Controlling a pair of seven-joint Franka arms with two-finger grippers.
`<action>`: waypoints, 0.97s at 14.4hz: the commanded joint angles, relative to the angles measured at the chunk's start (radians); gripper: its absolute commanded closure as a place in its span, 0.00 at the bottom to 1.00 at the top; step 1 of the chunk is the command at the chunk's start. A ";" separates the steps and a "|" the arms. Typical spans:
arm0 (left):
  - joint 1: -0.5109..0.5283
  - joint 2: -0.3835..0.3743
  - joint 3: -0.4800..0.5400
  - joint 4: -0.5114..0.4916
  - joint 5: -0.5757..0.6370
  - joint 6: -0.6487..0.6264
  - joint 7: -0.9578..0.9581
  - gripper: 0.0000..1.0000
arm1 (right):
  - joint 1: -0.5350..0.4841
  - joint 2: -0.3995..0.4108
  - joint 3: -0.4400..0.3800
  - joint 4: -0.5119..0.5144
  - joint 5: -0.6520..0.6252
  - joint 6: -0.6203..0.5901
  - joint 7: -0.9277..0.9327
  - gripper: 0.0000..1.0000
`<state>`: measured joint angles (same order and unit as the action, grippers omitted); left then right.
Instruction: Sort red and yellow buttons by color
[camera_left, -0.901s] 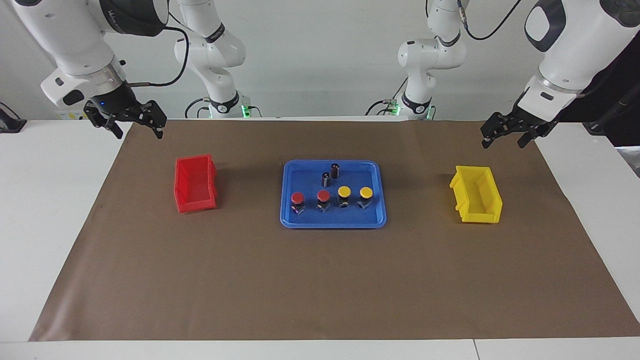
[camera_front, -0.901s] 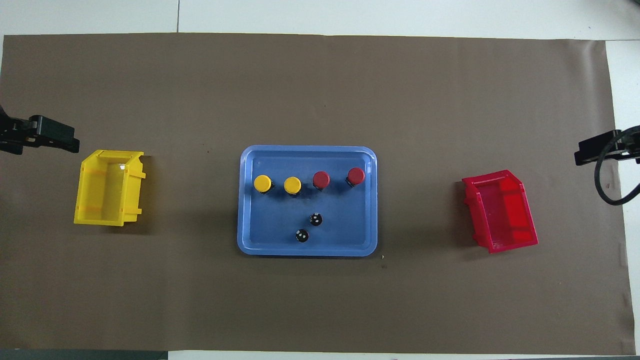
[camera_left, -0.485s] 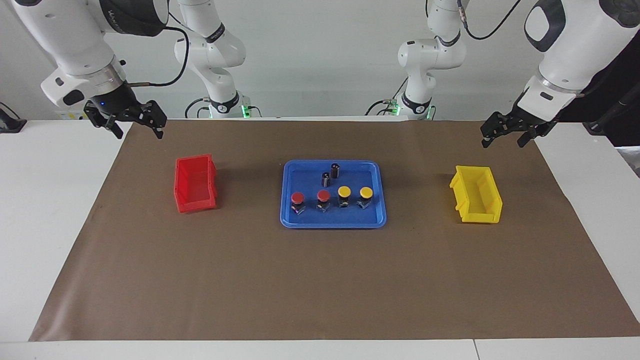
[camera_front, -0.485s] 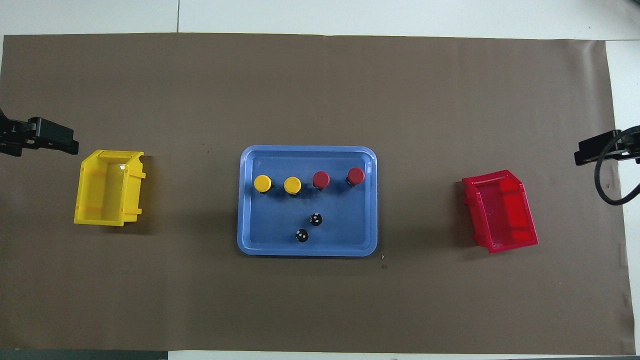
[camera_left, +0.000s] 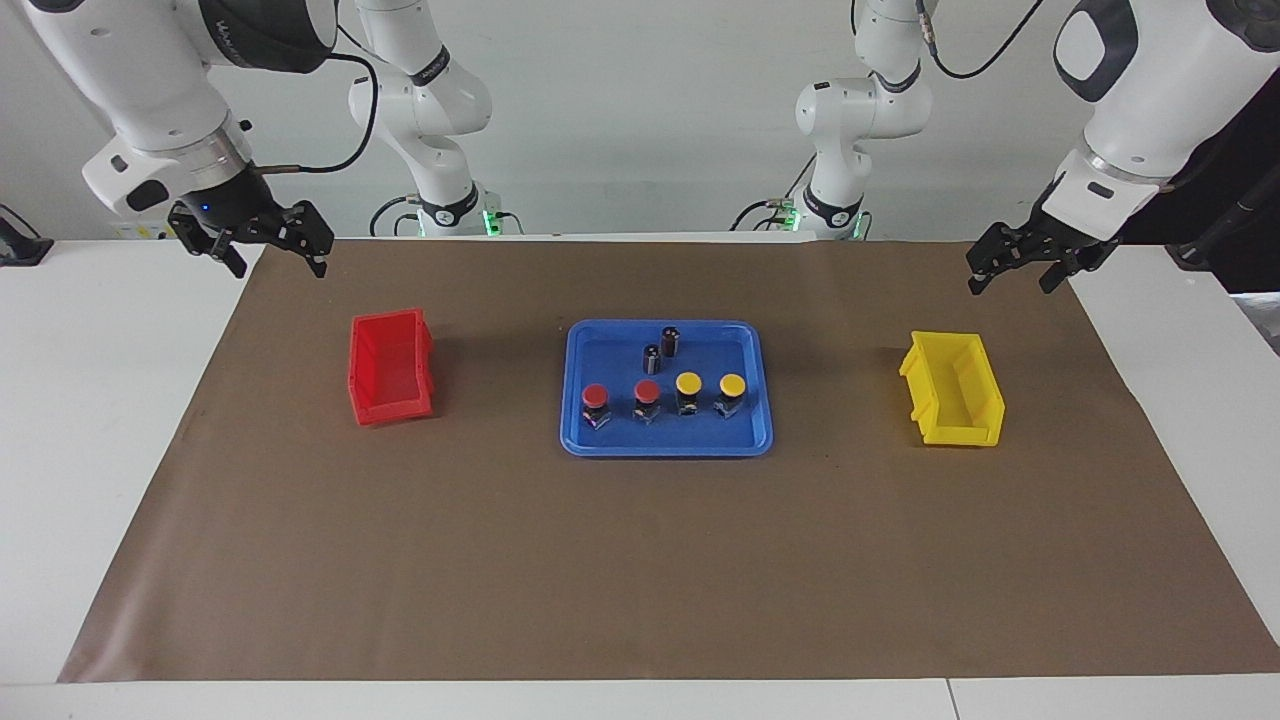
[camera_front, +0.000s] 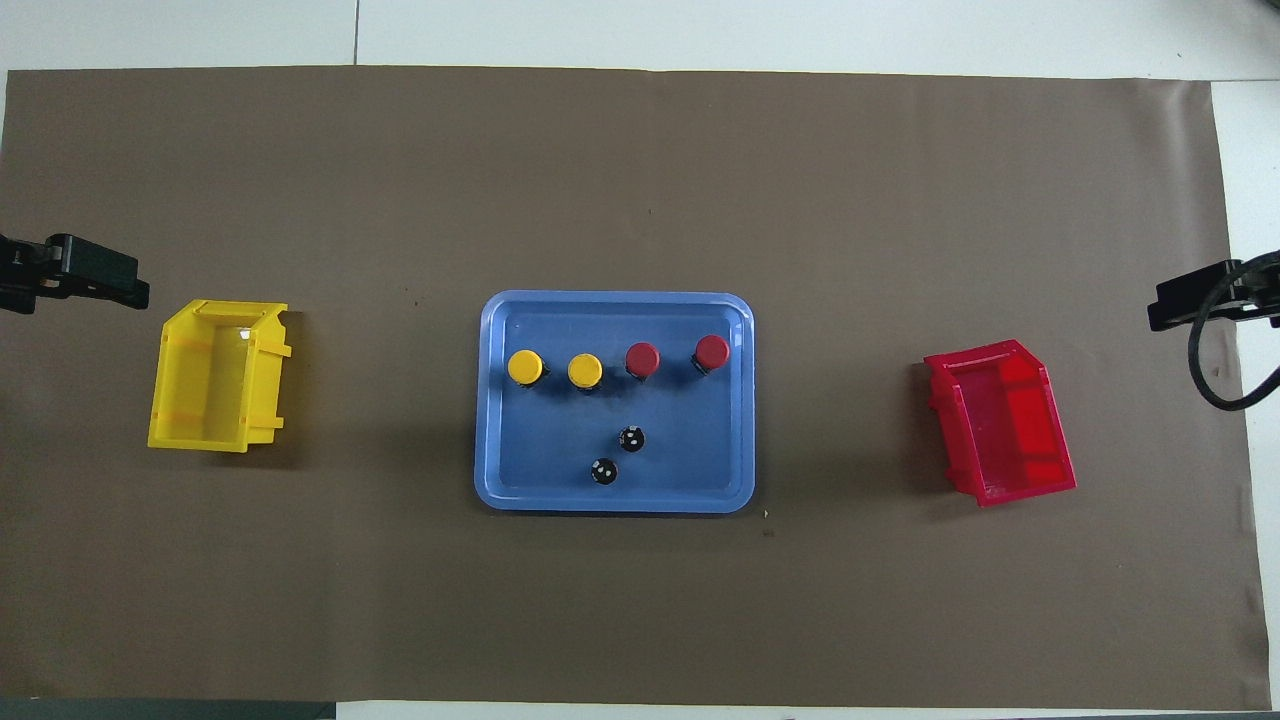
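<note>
Two red buttons (camera_left: 595, 395) (camera_left: 647, 390) and two yellow buttons (camera_left: 688, 383) (camera_left: 732, 385) stand upright in a row on the blue tray (camera_left: 665, 447) at mid-table. In the overhead view the yellow ones (camera_front: 525, 367) (camera_front: 585, 371) are toward the left arm's end and the red ones (camera_front: 642, 358) (camera_front: 712, 351) toward the right arm's end. My right gripper (camera_left: 277, 262) is open and empty, raised over the mat's edge near the red bin (camera_left: 390, 365). My left gripper (camera_left: 1008, 283) is open and empty, raised near the yellow bin (camera_left: 952, 388).
Two small dark cylinders (camera_left: 670, 340) (camera_left: 651, 358) stand on the tray, nearer to the robots than the buttons. The red bin (camera_front: 1000, 420) and yellow bin (camera_front: 215, 375) are empty. A brown mat (camera_front: 640, 620) covers the table.
My left gripper has drifted slightly toward the left arm's end of the table. The right arm, the buttons and the bins have not moved.
</note>
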<state>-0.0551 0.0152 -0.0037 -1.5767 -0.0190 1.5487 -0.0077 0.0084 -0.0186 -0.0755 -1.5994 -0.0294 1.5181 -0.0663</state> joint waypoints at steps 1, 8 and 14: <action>0.029 -0.029 0.002 -0.041 0.017 -0.002 0.041 0.00 | -0.013 -0.017 0.000 -0.019 0.011 0.013 -0.016 0.00; 0.003 -0.054 -0.007 -0.057 0.017 -0.038 0.032 0.00 | 0.103 0.210 0.019 0.296 0.043 -0.108 0.159 0.00; 0.012 -0.041 -0.010 -0.060 -0.006 0.040 0.031 0.00 | 0.388 0.374 0.023 0.336 0.069 0.175 0.543 0.00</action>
<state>-0.0465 -0.0129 -0.0152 -1.6041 -0.0203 1.5461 0.0162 0.3453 0.3005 -0.0459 -1.2925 0.0208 1.6243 0.4004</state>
